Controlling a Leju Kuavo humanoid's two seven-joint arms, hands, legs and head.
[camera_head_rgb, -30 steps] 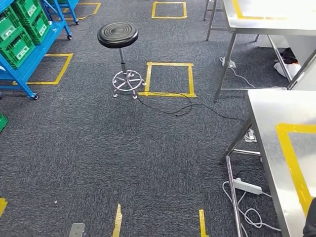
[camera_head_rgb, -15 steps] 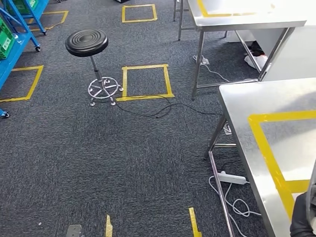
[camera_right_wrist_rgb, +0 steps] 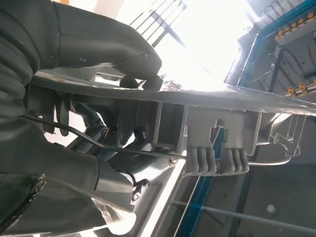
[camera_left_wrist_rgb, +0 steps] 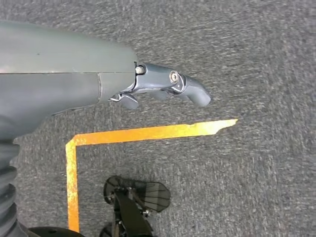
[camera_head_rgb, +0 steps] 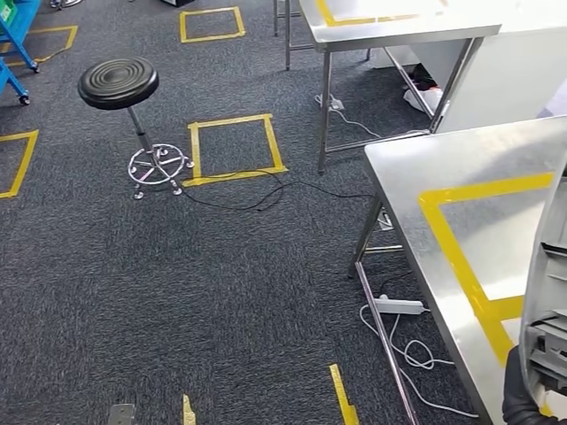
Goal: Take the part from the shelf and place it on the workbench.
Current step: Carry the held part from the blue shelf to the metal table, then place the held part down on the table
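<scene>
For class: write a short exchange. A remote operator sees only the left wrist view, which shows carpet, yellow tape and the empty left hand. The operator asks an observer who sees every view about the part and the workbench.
Operator: Does the robot have the part?
Observer: Yes. The right hand holds a grey ribbed plastic part.
Operator: Where is the workbench?
Observer: The steel workbench stands ahead on the robot's right, with a yellow tape outline on its top.
Operator: Anything on the floor ahead?
Observer: A black stool stands ahead to the left, apart from the bench.
</scene>
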